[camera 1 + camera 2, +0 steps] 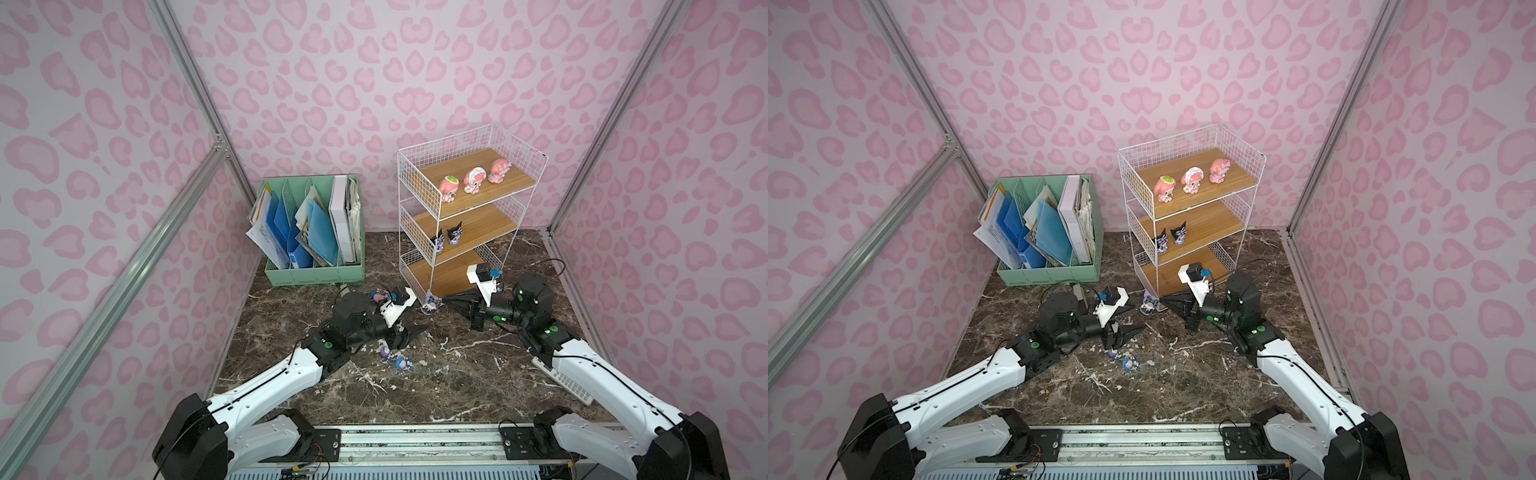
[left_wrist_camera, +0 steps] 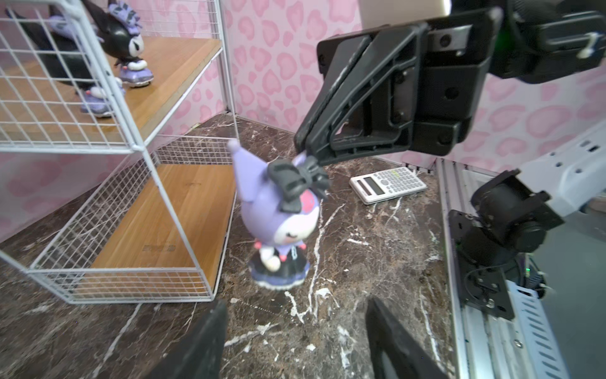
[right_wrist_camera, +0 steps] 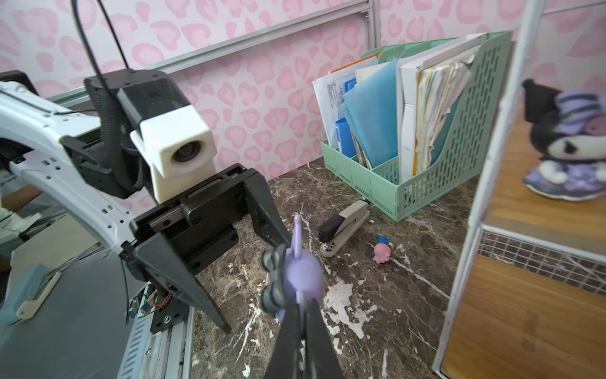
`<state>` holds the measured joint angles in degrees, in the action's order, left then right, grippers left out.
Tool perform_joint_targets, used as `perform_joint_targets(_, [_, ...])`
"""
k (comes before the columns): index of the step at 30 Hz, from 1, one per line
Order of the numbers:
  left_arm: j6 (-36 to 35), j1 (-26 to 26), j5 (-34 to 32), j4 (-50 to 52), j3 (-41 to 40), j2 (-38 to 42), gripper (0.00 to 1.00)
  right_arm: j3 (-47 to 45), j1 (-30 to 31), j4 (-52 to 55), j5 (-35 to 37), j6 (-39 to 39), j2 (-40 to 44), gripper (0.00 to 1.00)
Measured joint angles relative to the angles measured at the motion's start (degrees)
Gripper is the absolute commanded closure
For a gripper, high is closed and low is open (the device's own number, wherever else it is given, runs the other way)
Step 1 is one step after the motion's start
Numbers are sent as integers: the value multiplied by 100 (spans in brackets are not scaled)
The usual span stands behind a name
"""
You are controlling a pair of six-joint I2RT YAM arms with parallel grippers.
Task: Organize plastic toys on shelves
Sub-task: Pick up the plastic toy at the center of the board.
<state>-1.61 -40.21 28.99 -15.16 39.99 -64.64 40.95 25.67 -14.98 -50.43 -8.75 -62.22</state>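
Our right tool [image 2: 303,149] pinches one ear of the purple figurine [image 2: 278,223], which hangs in the air just in front of the shelves [image 2: 132,149]. Our left tool [image 2: 296,300] is spread, apart from it.

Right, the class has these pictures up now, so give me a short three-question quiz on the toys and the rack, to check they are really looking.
1. True or false: three pink figurines stand on the top board of the rack.
2. The right gripper is shut on: A a pink figurine; B the ear of the purple figurine held in the air; C the rack's wire.
3. Fill in: ___ black-eared figurines stand on the middle board.
Key: 1 true; 2 B; 3 two.
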Motion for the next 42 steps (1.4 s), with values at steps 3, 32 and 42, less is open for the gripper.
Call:
perform_joint_targets(3, [22, 96, 365, -116, 125, -103, 34, 133, 68, 179, -205, 175, -122, 100])
perform_joint_targets(32, [122, 341, 1515, -332, 229, -619, 78, 479, 140, 221, -997, 452, -470, 100])
perform_joint_targets(42, [129, 96, 55, -26, 138, -122, 90, 389, 579, 212, 166, 103, -365, 63])
